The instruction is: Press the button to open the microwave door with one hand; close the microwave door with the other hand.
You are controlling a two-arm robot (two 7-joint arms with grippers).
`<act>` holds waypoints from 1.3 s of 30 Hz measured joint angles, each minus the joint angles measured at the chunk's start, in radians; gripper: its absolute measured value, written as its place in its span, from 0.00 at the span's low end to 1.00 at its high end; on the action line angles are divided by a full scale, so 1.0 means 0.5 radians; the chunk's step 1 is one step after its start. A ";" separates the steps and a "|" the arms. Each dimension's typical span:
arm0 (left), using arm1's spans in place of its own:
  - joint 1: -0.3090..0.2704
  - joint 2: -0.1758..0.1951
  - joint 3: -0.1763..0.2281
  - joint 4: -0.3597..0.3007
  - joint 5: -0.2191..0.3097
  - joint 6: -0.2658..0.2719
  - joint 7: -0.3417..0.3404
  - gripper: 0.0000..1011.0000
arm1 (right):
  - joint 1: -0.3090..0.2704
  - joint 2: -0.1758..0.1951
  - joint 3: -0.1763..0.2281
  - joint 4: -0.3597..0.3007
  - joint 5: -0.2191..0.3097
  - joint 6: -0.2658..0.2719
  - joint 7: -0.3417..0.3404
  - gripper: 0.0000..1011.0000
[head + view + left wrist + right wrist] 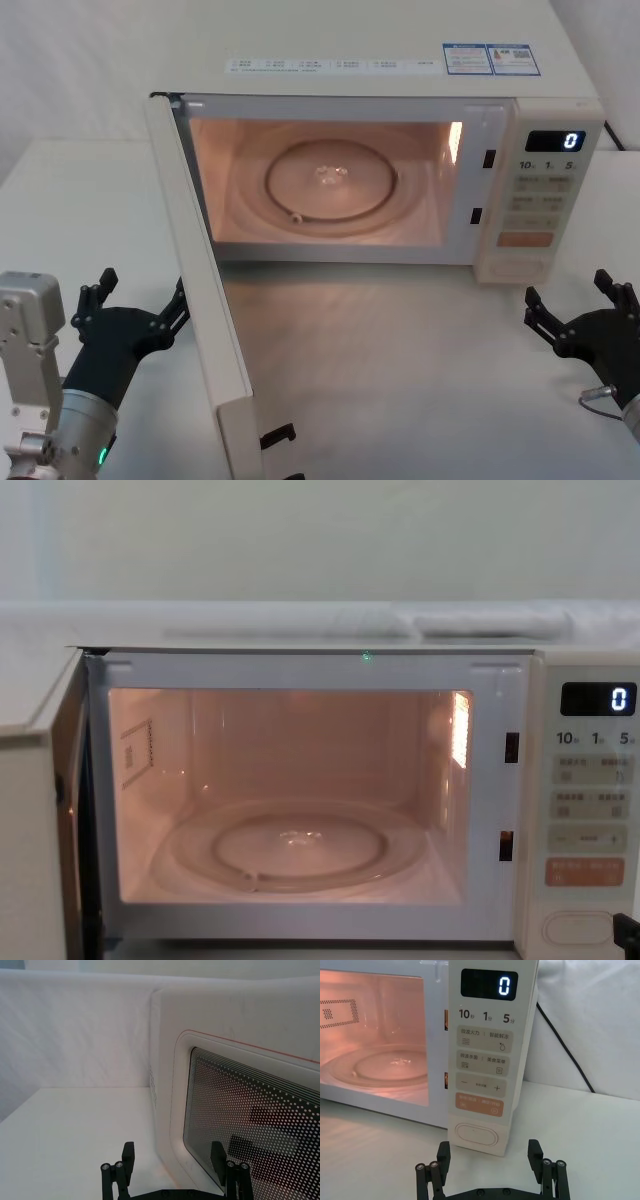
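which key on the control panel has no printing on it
The large cream oblong button at the bottom of the panel, below the orange-red key; every other key carries text or symbols.

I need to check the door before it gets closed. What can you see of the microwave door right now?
The microwave door is swung wide open on its left hinge, standing edge-on toward the robot. It is a cream-white, plastic-looking panel with a dark dotted window inside a thin pinkish line, and black latch hooks at its free end. The left gripper, open, sits just beside its outer face; contact is unclear.
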 joint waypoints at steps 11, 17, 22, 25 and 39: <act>0.000 0.000 0.000 0.000 0.000 0.000 0.000 0.99 | 0.000 0.000 0.000 0.000 0.000 0.000 0.000 0.99; 0.000 0.000 0.000 0.000 0.000 0.000 0.000 0.99 | 0.000 0.000 0.000 0.000 0.000 0.000 0.000 0.99; 0.000 0.000 0.000 0.000 0.000 0.000 0.000 0.99 | 0.000 0.000 0.000 0.000 0.000 0.000 0.000 0.99; 0.000 0.000 0.000 0.000 0.000 0.000 0.000 0.98 | 0.000 0.000 0.000 0.000 0.000 0.000 0.000 0.99; 0.000 0.000 0.000 0.000 0.000 0.000 0.000 0.63 | 0.000 0.000 0.000 0.000 0.000 0.000 0.000 0.99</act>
